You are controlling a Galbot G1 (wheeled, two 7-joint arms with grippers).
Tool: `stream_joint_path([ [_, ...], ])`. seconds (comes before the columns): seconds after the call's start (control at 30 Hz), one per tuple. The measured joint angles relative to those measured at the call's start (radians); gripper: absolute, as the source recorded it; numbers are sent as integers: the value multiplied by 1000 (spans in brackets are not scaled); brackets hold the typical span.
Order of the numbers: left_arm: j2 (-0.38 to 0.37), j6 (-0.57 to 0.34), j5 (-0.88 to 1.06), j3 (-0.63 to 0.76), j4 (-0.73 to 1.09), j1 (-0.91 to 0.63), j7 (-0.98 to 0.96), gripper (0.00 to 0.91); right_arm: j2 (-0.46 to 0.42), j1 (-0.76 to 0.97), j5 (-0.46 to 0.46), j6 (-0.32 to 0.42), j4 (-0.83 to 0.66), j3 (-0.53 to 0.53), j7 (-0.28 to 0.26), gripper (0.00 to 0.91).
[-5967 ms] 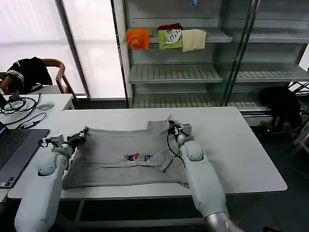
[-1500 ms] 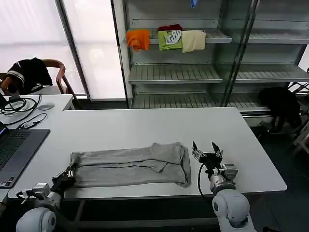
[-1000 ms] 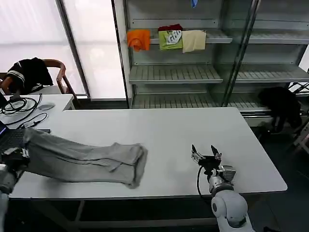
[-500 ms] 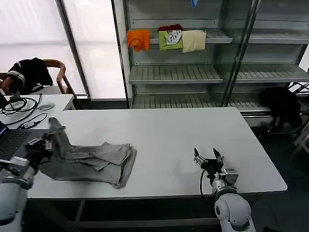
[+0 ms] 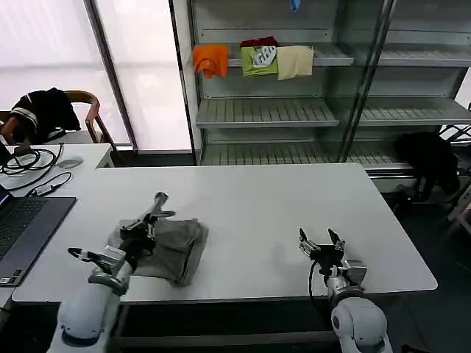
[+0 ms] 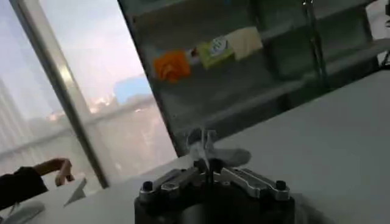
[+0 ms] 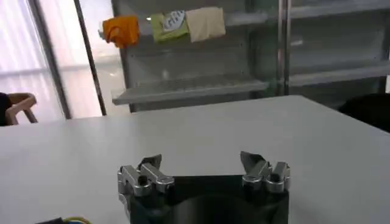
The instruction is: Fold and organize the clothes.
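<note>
The grey T-shirt (image 5: 168, 248) lay bunched into a short, rumpled bundle on the near left part of the white counter (image 5: 250, 198), close to the front edge. One fold ran along its right side, and the cloth sagged unevenly toward the left.

The left gripper (image 5: 152, 212) stood over the bundle's left end, its arm reaching in from the near left corner. Its jaws were pressed together with a thin tip pointing up and away; whether any cloth was pinched between them could not be told. From the left wrist view the same gripper (image 6: 204, 149) showed its two fingers meeting at a point above the counter.

The right gripper (image 5: 321, 243) rested well apart from the shirt, near the front edge on the right side of the counter. Its jaws were spread wide and held nothing, as the right wrist view (image 7: 201, 164) also showed, with bare counter ahead of them.

A laptop (image 5: 26, 228) sat on the counter's far left. Behind, a shelf unit (image 5: 294, 110) carried orange (image 5: 211, 59), green (image 5: 259, 59) and cream (image 5: 295, 61) folded garments.
</note>
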Motion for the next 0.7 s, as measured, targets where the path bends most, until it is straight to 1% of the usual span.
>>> stream_joint_path([
  [0.17,-20,3,23,48,14,8,1,20,2,5,-9,-6,-5,-3,-11,907],
  [0.2,-24,5,28,57,17,10,1,181,4,6,-10,-7,-7,-4,-12,907],
  [0.23,-27,6,33,64,21,11,0,907,5,8,-12,-7,-9,-5,-13,907],
  [0.5,-59,25,36,120,28,15,-25,907,14,21,-22,-9,-22,-13,-15,907],
  [0.7,-78,64,-61,152,-15,21,-70,907,14,31,-25,-17,-25,-13,-16,907],
])
